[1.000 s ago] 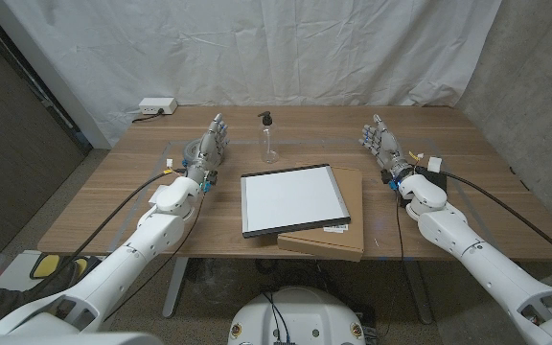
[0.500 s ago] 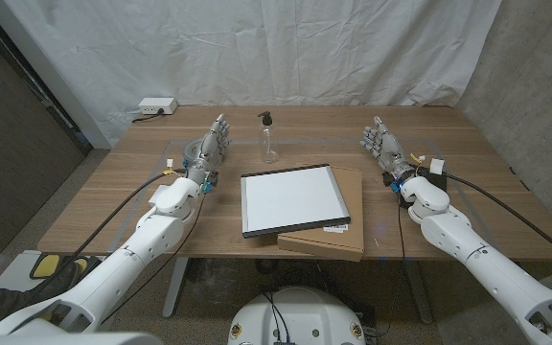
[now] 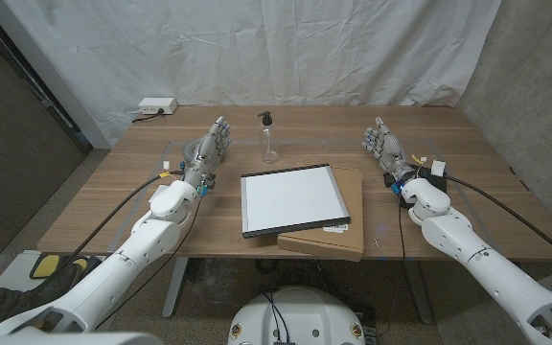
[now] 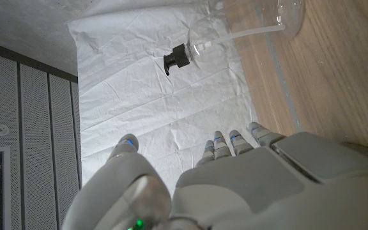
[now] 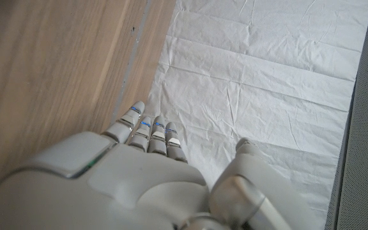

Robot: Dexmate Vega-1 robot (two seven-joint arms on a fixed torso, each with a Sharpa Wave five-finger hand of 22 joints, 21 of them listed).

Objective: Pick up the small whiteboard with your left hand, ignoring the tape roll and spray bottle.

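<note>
A clear spray bottle (image 3: 268,139) with a black pump top stands upright on the wooden worktop (image 3: 113,196), beyond the far edge of the small whiteboard (image 3: 292,198) and well apart from it. In the left wrist view the same spray bottle (image 4: 235,32) shows ahead of the fingers, with nothing between. A tape roll (image 3: 191,151) lies on the worktop farther from the whiteboard than the bottle, largely hidden behind the left robot hand (image 3: 209,149). A flat cardboard box (image 3: 338,225) lies under the whiteboard and juts out past its right and near edges. A white power box (image 3: 155,105) sits at the far left corner of the worktop, far from the whiteboard. A white cloth backdrop (image 3: 257,48) hangs behind the worktop.

The whiteboard lies flat on the cardboard box near the worktop's front edge, white face up, with a dark frame, slightly turned. Nothing rests on it.

The left robot hand is off the whiteboard's far left corner, apart from it, fingers spread and reaching away from the robot, holding nothing; whether it touches the worktop cannot be told. The left wrist view shows its fingers (image 4: 232,142) apart and free. The right robot hand (image 3: 381,144) is past the whiteboard's far right corner, well apart from it, fingers likewise spread and empty.
</note>
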